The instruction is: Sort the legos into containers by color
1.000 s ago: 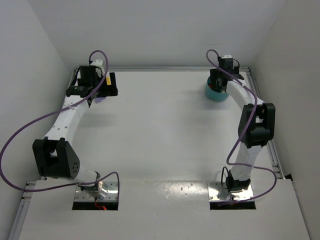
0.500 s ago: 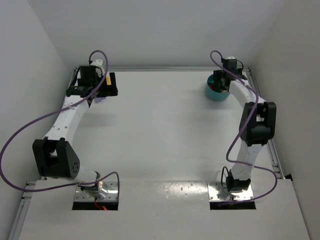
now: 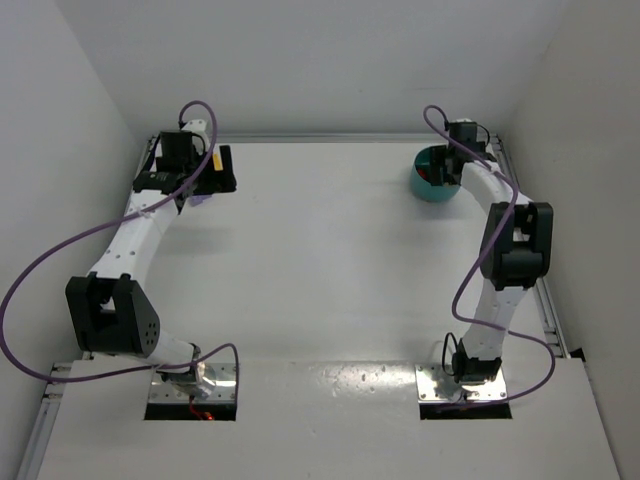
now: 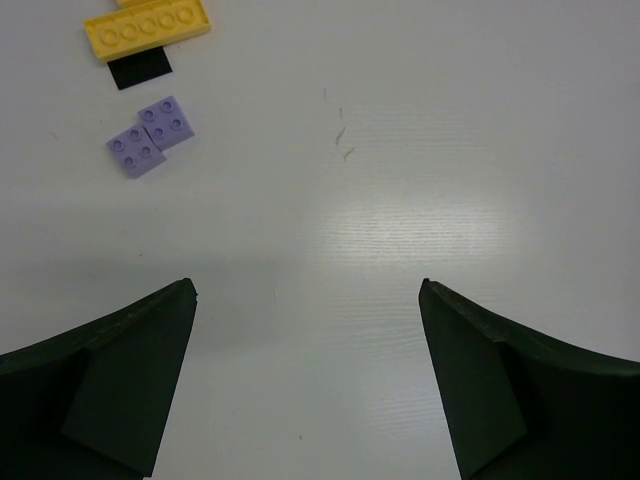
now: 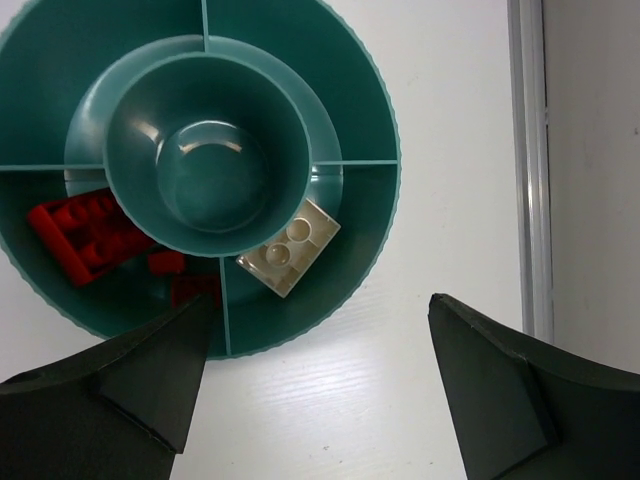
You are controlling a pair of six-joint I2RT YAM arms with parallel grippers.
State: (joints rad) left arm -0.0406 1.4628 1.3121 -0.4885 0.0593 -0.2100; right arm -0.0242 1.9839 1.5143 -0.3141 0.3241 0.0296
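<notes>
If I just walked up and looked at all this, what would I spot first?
Probably the round teal dish at the far right corner of the table, with red bricks in one compartment and a cream brick in the next one. Then the loose pieces at the far left: a yellow brick and two pale purple bricks lying on the white tabletop.

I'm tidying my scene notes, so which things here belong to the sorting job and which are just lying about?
Job: yellow brick, purple bricks, red bricks, cream brick, teal dish.
Lying about: purple cable, metal rail.
</notes>
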